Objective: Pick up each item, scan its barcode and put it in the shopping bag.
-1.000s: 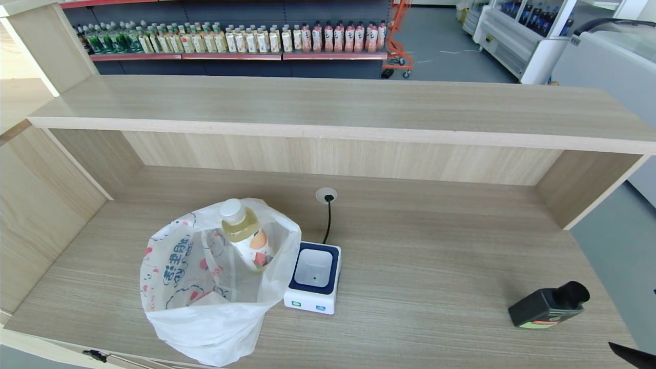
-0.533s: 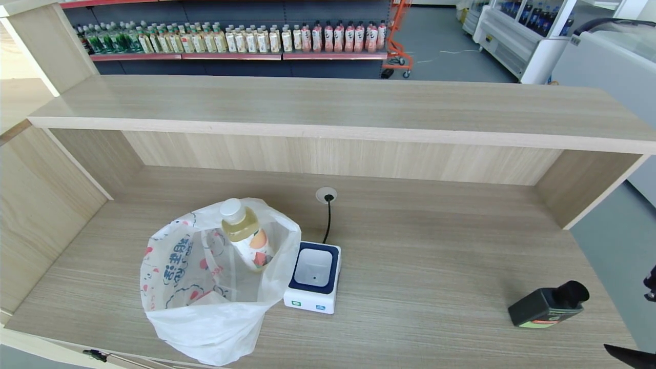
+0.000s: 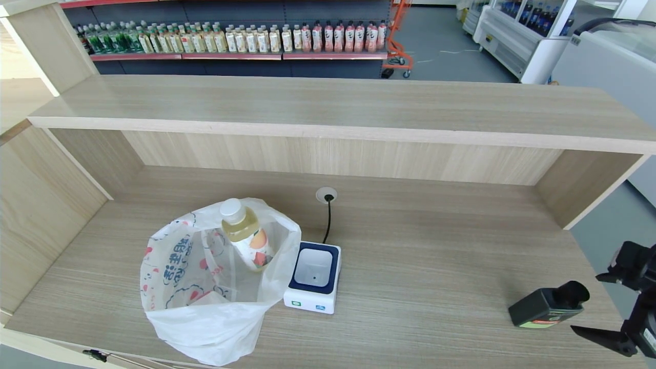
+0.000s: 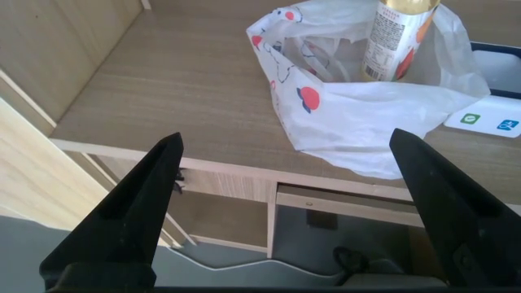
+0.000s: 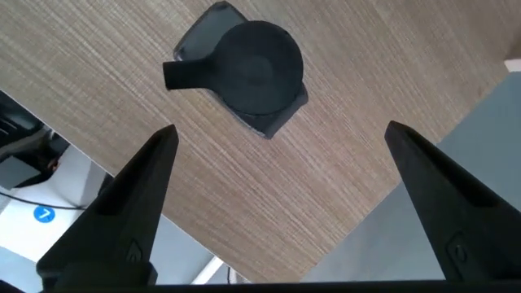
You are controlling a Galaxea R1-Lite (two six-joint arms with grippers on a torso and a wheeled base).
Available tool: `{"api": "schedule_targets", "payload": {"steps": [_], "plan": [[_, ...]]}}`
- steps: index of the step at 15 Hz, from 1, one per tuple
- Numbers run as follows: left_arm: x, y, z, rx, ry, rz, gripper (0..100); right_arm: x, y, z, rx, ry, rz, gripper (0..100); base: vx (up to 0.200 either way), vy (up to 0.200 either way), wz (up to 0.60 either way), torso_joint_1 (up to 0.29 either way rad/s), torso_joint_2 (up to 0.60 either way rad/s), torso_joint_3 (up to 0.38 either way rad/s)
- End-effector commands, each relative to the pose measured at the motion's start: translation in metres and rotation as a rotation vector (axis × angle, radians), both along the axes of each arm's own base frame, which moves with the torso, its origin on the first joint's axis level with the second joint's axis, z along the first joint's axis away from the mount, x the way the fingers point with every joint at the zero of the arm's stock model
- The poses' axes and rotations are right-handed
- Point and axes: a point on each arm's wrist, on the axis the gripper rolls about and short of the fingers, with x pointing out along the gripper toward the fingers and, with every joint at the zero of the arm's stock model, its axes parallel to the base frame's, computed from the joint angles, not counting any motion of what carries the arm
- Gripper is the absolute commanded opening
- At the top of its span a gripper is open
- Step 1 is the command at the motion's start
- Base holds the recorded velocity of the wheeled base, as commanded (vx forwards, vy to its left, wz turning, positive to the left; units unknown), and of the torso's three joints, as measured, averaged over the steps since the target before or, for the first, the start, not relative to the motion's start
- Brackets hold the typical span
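Note:
A black bottle (image 3: 535, 307) with a wide black cap stands upright near the counter's right front corner. My right gripper (image 3: 594, 306) is open just right of its cap. The right wrist view looks down on the bottle's cap (image 5: 248, 69), which sits ahead of the open right gripper (image 5: 281, 129). A white printed shopping bag (image 3: 205, 287) stands open at the left with a juice bottle (image 3: 246, 238) upright inside. The white and blue scanner (image 3: 313, 279) sits just right of the bag. My left gripper (image 4: 286, 137) is open below the counter's front edge, before the bag (image 4: 358, 114).
The scanner's black cable (image 3: 328, 218) runs back to a hole in the counter. A raised wooden shelf (image 3: 328, 110) and side walls (image 3: 56, 184) enclose the counter. The counter's right edge (image 3: 602, 277) drops to the floor beside the black bottle. Bare counter lies between scanner and bottle.
My right gripper has come up into the head view from the lower right edge and now stands beside the black bottle. Bag, scanner and bottles have not moved.

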Motion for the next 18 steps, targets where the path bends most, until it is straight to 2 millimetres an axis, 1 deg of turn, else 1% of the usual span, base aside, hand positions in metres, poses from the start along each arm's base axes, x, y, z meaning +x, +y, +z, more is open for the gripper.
{"api": "schedule_targets", "payload": {"steps": [1, 4, 9, 11, 13, 14, 16, 18], "plan": [[0.000, 0.000, 0.000, 0.000, -0.001, 0.001, 100, 0.012, -0.003, -0.011, 0.028, 0.047, 0.043, 100, 0.000, 0.000, 0.00, 0.000, 0.00, 0.000], [0.000, 0.000, 0.000, 0.000, -0.001, 0.001, 100, 0.024, -0.001, -0.016, 0.044, 0.066, 0.082, 100, 0.000, 0.000, 0.00, 0.000, 0.00, 0.000], [0.000, 0.000, 0.000, 0.000, -0.001, -0.001, 100, 0.049, 0.003, -0.024, 0.091, 0.080, 0.184, 100, 0.000, 0.000, 0.00, 0.000, 0.00, 0.000], [0.000, 0.000, 0.000, 0.000, -0.001, 0.001, 100, 0.053, 0.004, -0.026, 0.093, 0.088, 0.195, 100, 0.000, 0.000, 0.00, 0.000, 0.00, 0.000], [0.000, 0.000, 0.000, 0.000, -0.001, 0.001, 100, 0.060, 0.011, -0.032, 0.094, 0.103, 0.244, 100, 0.000, 0.000, 0.00, 0.000, 0.00, 0.000], [0.000, 0.000, 0.000, 0.000, -0.001, 0.001, 100, 0.063, 0.013, -0.034, 0.089, 0.092, 0.255, 0, 0.000, 0.000, 0.00, 0.000, 0.00, 0.000], [0.000, 0.000, 0.000, 0.000, -0.001, 0.001, 100, 0.067, 0.014, -0.035, 0.077, 0.082, 0.268, 0, 0.000, 0.000, 0.00, 0.000, 0.00, 0.000], [0.000, 0.000, 0.000, 0.000, -0.001, 0.001, 100, 0.066, 0.014, -0.035, 0.065, 0.074, 0.282, 0, 0.000, 0.000, 0.00, 0.000, 0.00, 0.000]]}}
